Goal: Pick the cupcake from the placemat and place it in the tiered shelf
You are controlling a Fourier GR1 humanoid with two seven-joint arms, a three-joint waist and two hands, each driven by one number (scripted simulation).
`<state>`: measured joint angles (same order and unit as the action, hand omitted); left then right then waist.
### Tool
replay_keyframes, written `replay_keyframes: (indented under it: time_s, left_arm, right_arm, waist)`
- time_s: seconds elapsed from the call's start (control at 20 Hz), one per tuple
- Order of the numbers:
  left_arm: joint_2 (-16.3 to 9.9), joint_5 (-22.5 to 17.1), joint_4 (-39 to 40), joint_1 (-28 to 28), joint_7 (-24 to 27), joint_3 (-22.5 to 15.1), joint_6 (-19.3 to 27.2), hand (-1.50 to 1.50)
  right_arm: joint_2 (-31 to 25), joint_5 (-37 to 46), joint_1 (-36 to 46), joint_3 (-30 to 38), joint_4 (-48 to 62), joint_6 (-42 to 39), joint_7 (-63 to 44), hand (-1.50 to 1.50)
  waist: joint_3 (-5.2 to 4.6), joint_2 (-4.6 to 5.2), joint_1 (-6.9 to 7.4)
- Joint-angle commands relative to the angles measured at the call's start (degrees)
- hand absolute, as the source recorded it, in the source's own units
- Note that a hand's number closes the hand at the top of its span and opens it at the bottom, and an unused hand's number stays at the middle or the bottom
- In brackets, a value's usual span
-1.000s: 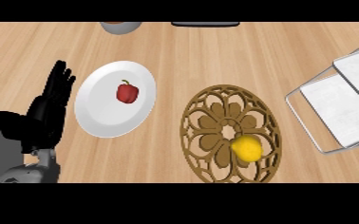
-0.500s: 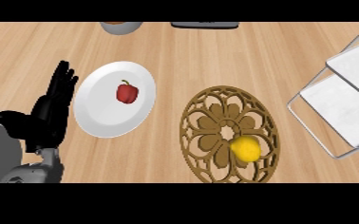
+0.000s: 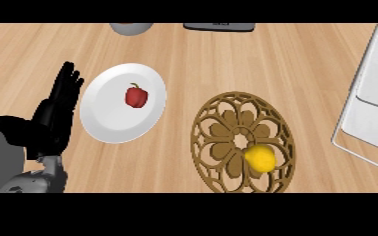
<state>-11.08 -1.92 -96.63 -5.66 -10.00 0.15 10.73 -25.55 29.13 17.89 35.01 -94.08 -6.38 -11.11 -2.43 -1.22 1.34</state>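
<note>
A small yellow round item [image 3: 260,158], the cupcake as far as I can tell, sits on the lower right part of a brown openwork placemat [image 3: 220,130] at centre right. The white-and-grey tiered shelf [image 3: 362,115] shows only partly, at the right edge. My left hand [image 3: 55,110] stands open at the left edge, fingers up, beside a white plate and far from the placemat. Nothing is in it. My right hand does not show.
The white plate [image 3: 103,125] left of the placemat holds a small red pepper [image 3: 136,96]. A grey bowl [image 3: 131,28] and a dark flat object [image 3: 219,26] lie at the counter's far edge. Bare wood lies between placemat and shelf.
The shelf now shows farther toward the right edge, with less of it in view. The left hand, plate and placemat have stayed where they were.
</note>
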Motion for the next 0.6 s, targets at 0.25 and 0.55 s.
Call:
replay_keyframes:
  time_s: [0.25, 0.55]
  left_arm:
    - [1.3, 0.7, 3.2, 0.1, 3.1, 0.7, 0.5, 0.00]
    - [-0.4, 0.5, 2.5, -2.7, -0.8, 3.3, 0.3, 0.00]
  right_arm:
    - [-1.9, -7.2, 6.0, 1.4, 16.8, -3.1, 3.2, -1.50]
    - [-0.1, -13.5, 7.0, 3.9, 13.4, -1.4, 2.3, -1.50]
  waist:
    - [2.45, 1.38, -0.90]
    - [2.43, 1.19, -1.50]
